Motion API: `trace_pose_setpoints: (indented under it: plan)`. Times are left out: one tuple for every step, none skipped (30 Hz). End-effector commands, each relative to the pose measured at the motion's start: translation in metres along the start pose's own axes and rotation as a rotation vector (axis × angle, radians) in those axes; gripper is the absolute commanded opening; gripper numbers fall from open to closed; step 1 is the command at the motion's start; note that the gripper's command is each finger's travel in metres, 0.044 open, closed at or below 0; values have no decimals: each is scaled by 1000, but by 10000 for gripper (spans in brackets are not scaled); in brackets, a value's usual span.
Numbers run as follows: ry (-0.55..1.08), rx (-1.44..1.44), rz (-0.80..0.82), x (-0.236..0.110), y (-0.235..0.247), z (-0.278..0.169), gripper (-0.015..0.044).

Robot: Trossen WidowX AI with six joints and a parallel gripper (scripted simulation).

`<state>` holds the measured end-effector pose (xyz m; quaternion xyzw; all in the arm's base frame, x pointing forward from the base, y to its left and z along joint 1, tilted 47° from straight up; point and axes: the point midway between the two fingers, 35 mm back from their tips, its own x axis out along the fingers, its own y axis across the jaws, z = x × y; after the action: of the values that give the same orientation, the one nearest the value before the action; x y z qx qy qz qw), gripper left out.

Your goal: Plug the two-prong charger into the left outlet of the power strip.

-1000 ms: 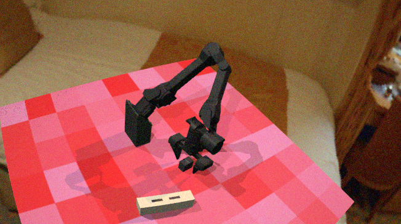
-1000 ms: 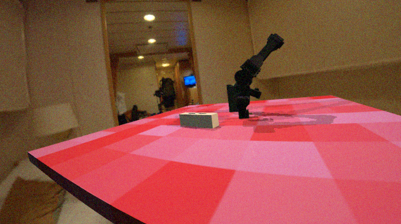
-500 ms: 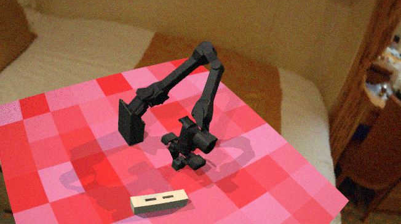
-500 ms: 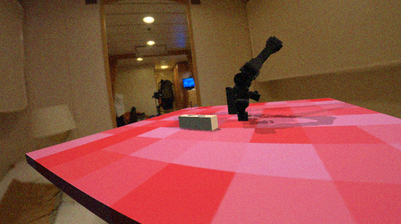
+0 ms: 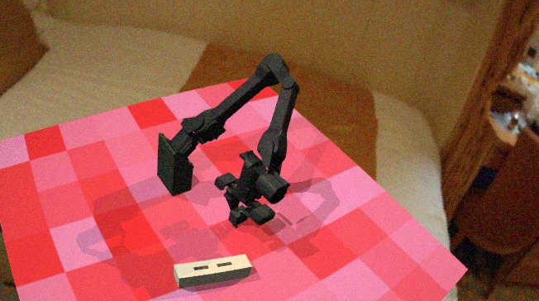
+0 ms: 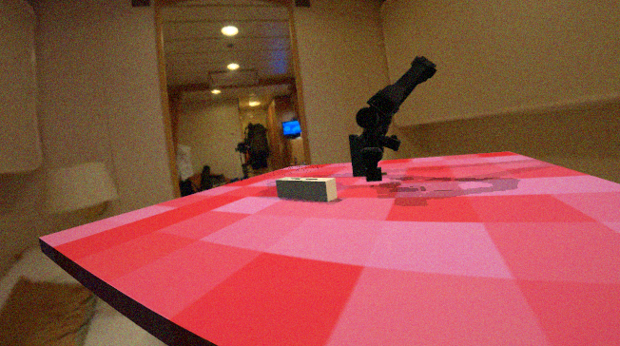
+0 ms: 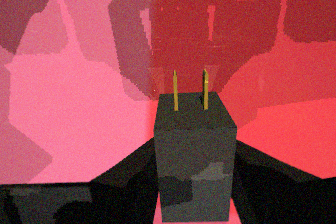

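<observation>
The charger (image 7: 195, 145) is a dark block with two brass prongs (image 7: 190, 90) pointing away from the wrist camera. It is held just above the checked red and pink table (image 5: 364, 249) (image 6: 428, 253). My gripper (image 5: 250, 214) (image 6: 373, 174) (image 7: 189, 142) is shut on the charger's sides. In the top view the charger (image 5: 243, 207) is mostly hidden between the fingers. The cream power strip (image 5: 212, 269) (image 6: 306, 188) lies flat nearer the table's front edge, with two slotted outlets facing up. It lies apart from the gripper.
The arm's dark base block (image 5: 174, 168) stands behind and left of the gripper. A bed and cushions surround the table. A wooden cabinet (image 5: 504, 195) stands to the right.
</observation>
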<state>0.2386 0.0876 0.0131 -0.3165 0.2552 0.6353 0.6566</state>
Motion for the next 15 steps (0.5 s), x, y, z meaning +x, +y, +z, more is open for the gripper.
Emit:
trace_pose_setpoints:
  plan:
    - [2, -10, -14, -15, -3, -1, 0]
    - [2, -9, -13, -18, -3, -2, 0]
    - [2, -9, -13, -21, -2, -2, 0]
    - [2, -8, -13, -25, -2, -3, 0]
    - [1, -7, -12, -28, -2, -4, 0]
    - [1, -7, -12, -31, -1, -4, 0]
    - [0, -6, -12, -34, -1, -5, 0]
    - [0, -6, -12, -36, 0, -6, 0]
    - [-1, -6, -11, -37, 1, -6, 0]
    - [-1, -5, -11, -38, 1, -7, 0]
    - [-1, -2, -11, -38, 1, -7, 0]
    - [-1, 4, -11, -38, 1, -8, 0]
    - [-2, 13, -11, -38, 1, -8, 0]
    - [-2, 25, -10, -38, 1, -9, 0]
    - [-2, 40, -9, -37, 0, -10, 0]
